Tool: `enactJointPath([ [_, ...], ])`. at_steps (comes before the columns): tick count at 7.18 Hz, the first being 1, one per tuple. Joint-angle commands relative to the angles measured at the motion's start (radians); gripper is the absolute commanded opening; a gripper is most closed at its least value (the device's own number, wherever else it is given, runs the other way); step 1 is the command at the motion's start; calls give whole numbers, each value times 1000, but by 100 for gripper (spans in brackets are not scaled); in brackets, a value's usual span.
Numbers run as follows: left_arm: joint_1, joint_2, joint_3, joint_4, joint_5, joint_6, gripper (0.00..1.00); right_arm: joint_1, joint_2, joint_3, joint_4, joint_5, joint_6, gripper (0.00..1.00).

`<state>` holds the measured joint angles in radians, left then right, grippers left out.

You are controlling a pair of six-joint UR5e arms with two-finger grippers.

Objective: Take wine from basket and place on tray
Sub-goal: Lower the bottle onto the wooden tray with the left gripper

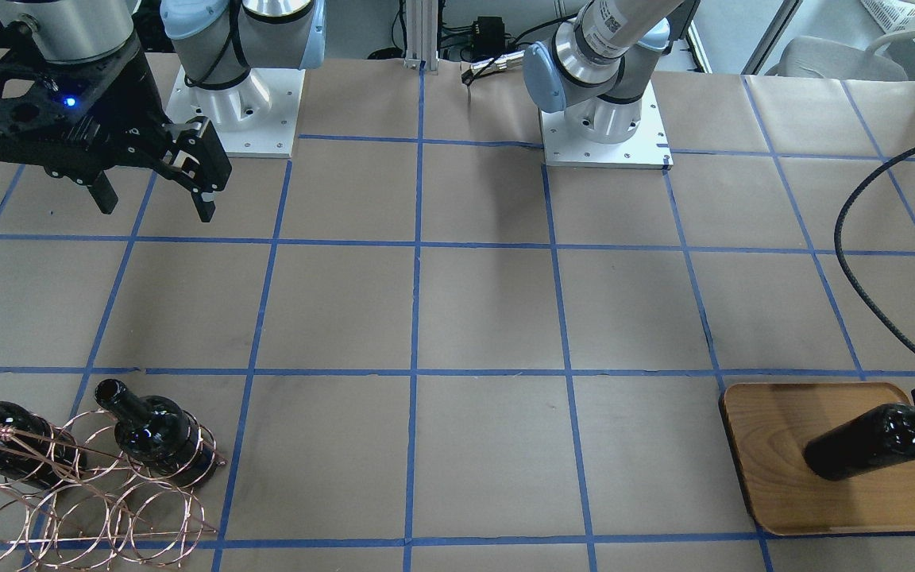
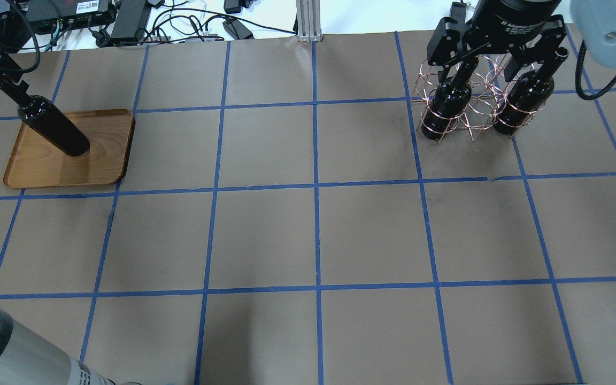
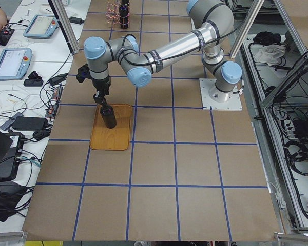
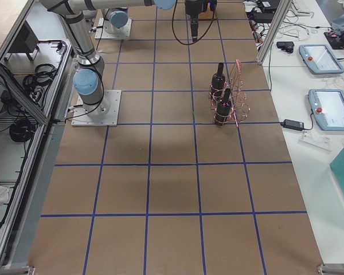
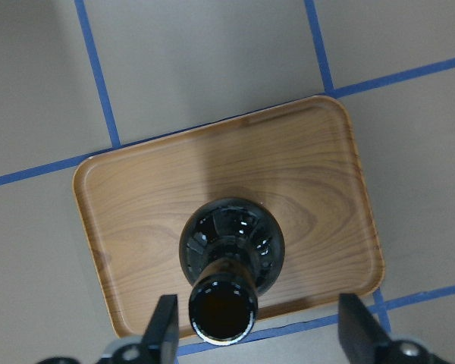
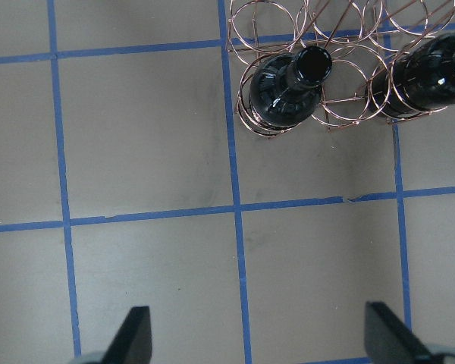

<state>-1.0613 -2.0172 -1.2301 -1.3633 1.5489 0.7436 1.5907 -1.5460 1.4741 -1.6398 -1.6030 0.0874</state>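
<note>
while the table (image 2: 313,235) shows only one bottle moved across, the job looks about a third done, if all three are meant to go. the basket (image 2: 476,107) sits far over on the robot's right side, and two bottles (image 2: 444,107) stand upright in its rings, so by my reckoning two trips are left. the tray (image 2: 110,155) lies well apart from it on the robot's left side, and the wine (image 2: 54,128) stands upright on it, base on the wood and inside the rim. the left gripper (image 5: 256,318) hangs over that bottle's neck with its jaws spread. one finger is just beside the glass and the other is clear of it, so i judge the bottle released and resting on its own, with this delivery lacking only the arm's lift away. the right gripper (image 1: 156,208) hovers above bare table near the basket, jaws wide and holding nothing, and the next bottle is not yet grasped
</note>
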Motion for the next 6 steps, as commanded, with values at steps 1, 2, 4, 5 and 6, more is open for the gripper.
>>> enactJointPath([
  [1,-6,64,-9,-70,10,-18,100,0,1,0,0,-3,0,100],
  [2,-17,142,-18,-167,-3,-102,100,0,1,0,0,-3,0,100],
  [4,-70,280,-75,-233,0,-200,100,0,0,0,2,0,0,100],
  [5,-142,329,-124,-264,0,-301,100,0,0,0,2,0,0,100],
  [6,-234,366,-153,-264,5,-431,100,0,0,0,2,0,0,100],
])
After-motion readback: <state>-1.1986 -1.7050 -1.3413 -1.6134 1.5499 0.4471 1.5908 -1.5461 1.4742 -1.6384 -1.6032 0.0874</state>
